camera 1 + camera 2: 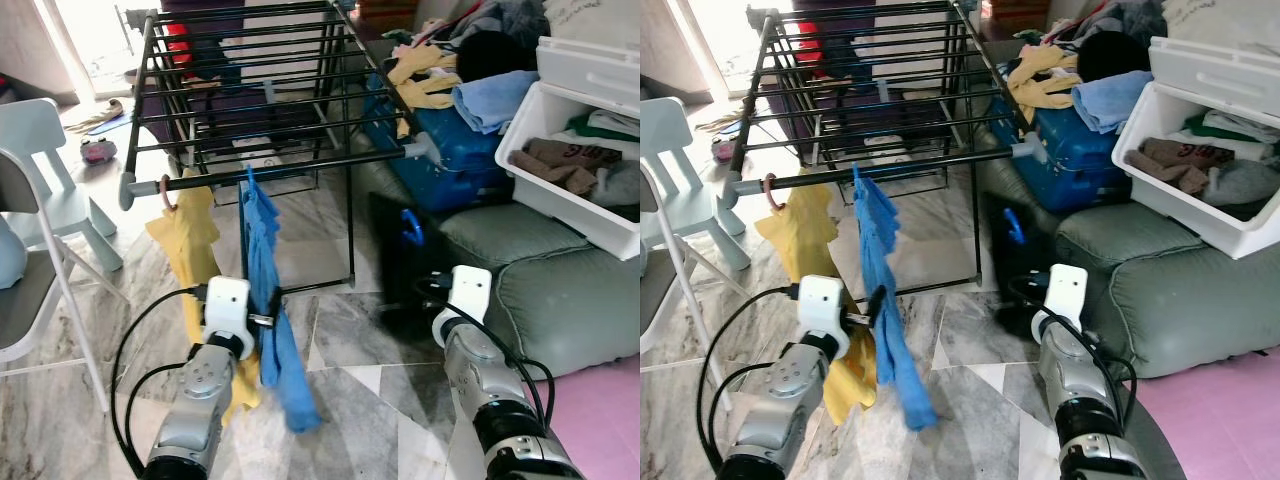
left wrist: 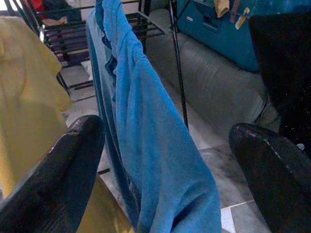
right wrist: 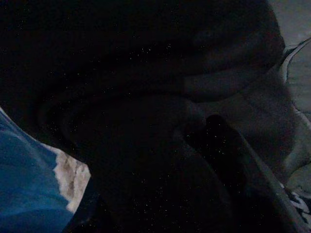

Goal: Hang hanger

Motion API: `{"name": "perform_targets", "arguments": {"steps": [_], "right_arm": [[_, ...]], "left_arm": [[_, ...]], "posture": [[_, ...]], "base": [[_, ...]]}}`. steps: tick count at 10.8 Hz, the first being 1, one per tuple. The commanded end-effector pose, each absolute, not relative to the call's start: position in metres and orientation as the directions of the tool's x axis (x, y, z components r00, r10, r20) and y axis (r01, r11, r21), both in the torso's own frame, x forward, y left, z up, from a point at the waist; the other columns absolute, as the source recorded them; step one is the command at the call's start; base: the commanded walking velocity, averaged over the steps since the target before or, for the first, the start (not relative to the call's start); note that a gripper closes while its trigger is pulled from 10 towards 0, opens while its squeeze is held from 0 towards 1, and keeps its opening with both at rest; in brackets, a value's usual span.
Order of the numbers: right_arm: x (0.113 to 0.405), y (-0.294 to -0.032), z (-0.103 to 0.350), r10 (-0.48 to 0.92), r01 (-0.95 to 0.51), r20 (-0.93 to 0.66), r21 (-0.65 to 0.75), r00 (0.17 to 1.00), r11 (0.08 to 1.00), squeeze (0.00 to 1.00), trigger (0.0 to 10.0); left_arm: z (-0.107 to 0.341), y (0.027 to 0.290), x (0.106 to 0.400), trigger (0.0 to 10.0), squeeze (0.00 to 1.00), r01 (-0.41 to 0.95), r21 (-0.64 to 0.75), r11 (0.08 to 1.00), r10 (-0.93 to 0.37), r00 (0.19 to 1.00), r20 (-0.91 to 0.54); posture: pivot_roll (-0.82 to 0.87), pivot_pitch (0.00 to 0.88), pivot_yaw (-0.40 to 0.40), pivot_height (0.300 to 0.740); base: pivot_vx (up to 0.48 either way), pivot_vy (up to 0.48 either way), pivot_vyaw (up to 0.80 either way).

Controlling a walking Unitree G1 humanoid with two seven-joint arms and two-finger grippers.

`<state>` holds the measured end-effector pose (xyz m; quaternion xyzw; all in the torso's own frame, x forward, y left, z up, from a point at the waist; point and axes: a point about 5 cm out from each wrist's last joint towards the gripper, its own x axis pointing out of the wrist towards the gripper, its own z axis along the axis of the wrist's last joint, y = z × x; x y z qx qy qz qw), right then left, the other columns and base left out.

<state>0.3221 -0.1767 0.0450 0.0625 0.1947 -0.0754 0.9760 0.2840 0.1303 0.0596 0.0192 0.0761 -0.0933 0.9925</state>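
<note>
Floor: grey-veined marble tiles (image 1: 380, 400); pink mat (image 1: 600, 400) near right. Left: pale blue child's chair (image 1: 40, 150), grey folding chair (image 1: 30, 300). Right: grey-green cushions (image 1: 540, 290), blue suitcase (image 1: 450, 150), white storage bin (image 1: 570, 200) of clothes. Daylight from far left.

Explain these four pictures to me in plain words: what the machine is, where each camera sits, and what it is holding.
This is a humanoid robot with two silver arms, each ending in a black two-fingered claw. Two pictures come from its head, looking down; the other two from cameras on its wrists. Ahead stands a black drying rack with a yellow garment and a blue garment hanging from its front bar. The left claw is open, its fingers either side of the blue garment. The right claw holds up a dark garment on a blue hanger; its wrist picture is too dark to read.
</note>
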Motion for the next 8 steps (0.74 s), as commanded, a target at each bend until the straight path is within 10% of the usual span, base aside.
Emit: {"name": "perform_targets", "arguments": {"steps": [1,8], "right_arm": [[0.329,-0.178,0.061,-0.135,0.179,-0.323,0.111,0.937,0.978,0.0,10.0],[0.347,-0.184,0.082,-0.13,0.177,-0.288,0.145,0.949,0.973,0.0,10.0]], "left_arm": [[0.062,0.131,0.287,10.0,0.0,0.192,0.023,0.981,-0.187,0.972,-0.146],[0.061,0.133,0.285,10.0,0.0,0.192,0.008,0.981,-0.189,0.971,-0.146]], "posture": [[-0.08,0.0,0.034,0.74],[-0.08,0.0,0.034,0.74]], "base": [[0.0,0.0,0.0],[0.191,0.0,0.0]]}}
